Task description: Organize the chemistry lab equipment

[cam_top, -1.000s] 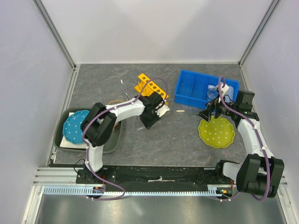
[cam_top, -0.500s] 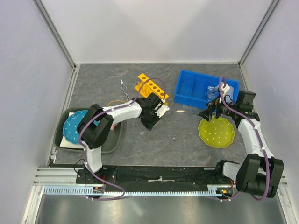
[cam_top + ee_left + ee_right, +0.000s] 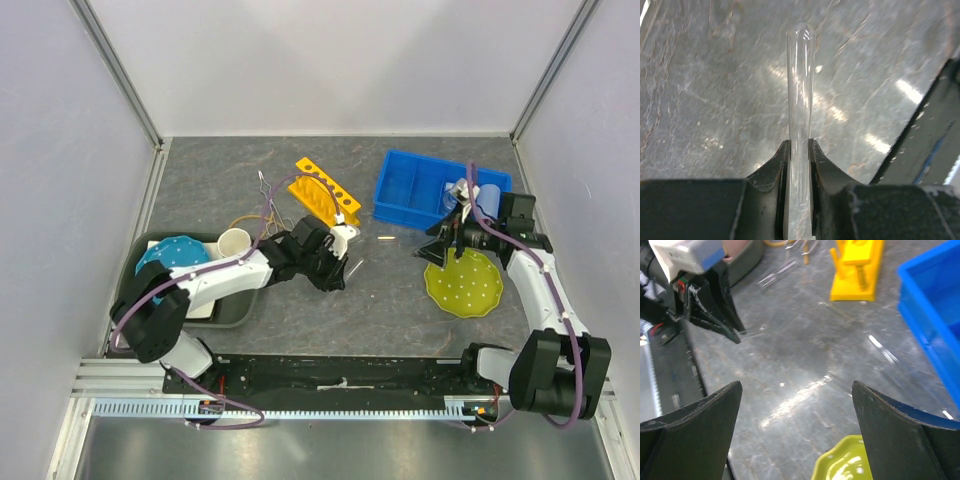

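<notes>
Right of the mug [image 3: 235, 243], the left gripper [image 3: 799, 150] pinches a clear rod [image 3: 800, 85] near its base, the rest jutting past the fingertips over the table [image 3: 400, 300], with the rack [image 3: 322, 190] just beyond, while the right gripper [image 3: 796, 385] hangs wide apart and empty beside the bin [image 3: 440, 190].

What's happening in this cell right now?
The left gripper has its jaws shut on a clear glass tube, held over the table close to the yellow rack but not in it. The right gripper hangs open and empty between the blue bin and the yellow-green plate. The tongs lie loose on the table left of the rack.
</notes>
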You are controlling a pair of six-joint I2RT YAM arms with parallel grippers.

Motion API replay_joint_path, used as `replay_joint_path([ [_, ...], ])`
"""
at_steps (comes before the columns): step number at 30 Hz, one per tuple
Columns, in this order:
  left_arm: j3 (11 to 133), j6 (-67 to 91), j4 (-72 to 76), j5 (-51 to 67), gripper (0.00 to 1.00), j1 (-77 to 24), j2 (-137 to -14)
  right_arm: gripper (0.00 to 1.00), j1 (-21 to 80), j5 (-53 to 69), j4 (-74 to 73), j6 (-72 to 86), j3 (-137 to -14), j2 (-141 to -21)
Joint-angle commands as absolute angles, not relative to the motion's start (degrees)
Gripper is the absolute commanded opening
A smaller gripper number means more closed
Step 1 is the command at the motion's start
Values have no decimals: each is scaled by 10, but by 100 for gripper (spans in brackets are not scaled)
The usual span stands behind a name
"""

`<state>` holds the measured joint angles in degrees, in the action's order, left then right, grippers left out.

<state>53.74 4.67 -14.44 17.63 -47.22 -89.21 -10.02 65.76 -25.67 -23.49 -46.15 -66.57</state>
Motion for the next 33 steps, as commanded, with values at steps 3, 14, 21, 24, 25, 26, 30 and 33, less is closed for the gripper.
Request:
replay_joint_path([
  [3, 511, 146, 13, 223, 11, -495, -817, 98, -20, 665, -404, -249, -554, -700],
  [14, 536, 175, 42, 214, 11, -533, -802, 97, 71, 622, -299, 3, -564, -694],
  [21, 550, 178, 42, 214, 11, -542, -804, 85, 107, 610, -279, 102, -563, -714],
  [24, 548, 178, 42, 211, 11, -545, -804, 80, 111, 610, -266, 128, -559, -713],
  [25, 548, 178, 42, 211, 11, -546, -802, 78, 112, 610, -264, 134, -557, -714],
  [26, 548, 178, 42, 209, 11, -545, -802, 74, 112, 611, -259, 143, -557, -715],
  [30, 548, 178, 42, 206, 11, -547, -797, 63, 112, 609, -251, 177, -549, -713],
  [33, 548, 178, 42, 203, 11, -548, -791, 56, 112, 616, -227, 200, -534, -706],
])
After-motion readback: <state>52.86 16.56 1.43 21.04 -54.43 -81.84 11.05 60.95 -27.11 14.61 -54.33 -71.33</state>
